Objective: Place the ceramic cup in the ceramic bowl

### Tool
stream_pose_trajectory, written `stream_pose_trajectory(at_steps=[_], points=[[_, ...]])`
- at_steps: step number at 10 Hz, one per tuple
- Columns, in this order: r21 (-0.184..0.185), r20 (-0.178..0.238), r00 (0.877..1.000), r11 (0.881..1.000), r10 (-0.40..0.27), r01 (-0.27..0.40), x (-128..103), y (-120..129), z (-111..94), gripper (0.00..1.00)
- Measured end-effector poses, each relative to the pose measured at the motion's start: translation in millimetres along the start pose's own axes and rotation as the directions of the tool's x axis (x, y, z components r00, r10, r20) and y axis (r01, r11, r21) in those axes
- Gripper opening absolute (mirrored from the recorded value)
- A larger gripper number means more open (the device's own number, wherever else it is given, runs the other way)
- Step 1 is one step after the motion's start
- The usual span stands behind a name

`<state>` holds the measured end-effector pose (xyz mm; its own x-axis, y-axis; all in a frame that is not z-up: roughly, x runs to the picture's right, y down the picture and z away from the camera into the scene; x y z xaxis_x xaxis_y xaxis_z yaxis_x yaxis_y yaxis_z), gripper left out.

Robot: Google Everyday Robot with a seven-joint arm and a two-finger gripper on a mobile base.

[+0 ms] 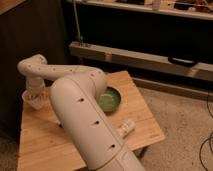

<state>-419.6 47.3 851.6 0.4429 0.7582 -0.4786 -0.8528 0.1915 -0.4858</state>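
Gripper (35, 93): left of frame, down at the ceramic cup (30, 101); how far open, or whether it grips, I cannot tell.
Ceramic cup: left edge of the wooden table (45, 137).
Ceramic bowl (109, 100): mid-table, partly hidden by the arm (85, 117).
White package (126, 127): lies lower right of the bowl.

Single cam, mounted high behind the arm (82, 117), close, angled down across the wooden table (40, 145) toward the shelf (130, 57). The gripper (36, 91) is far left, at the ceramic cup (29, 100).
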Motion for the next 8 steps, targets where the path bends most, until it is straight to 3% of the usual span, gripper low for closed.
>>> stream_pose_trajectory(at_steps=[2,3,7,8], points=[[0.03,0.022,1.0,1.0,0.003,-0.004,-1.6,-8.2,-9.9,0.03],[0.027,0.032,0.999,1.0,0.007,-0.008,-0.5,-14.1,-21.2,0.0],[-0.052,0.056,0.995,0.995,0.086,-0.083,8.8,-84.1,-100.0,0.0],[-0.057,0.054,0.993,0.993,0.109,-0.106,14.0,-102.4,-113.6,0.0]])
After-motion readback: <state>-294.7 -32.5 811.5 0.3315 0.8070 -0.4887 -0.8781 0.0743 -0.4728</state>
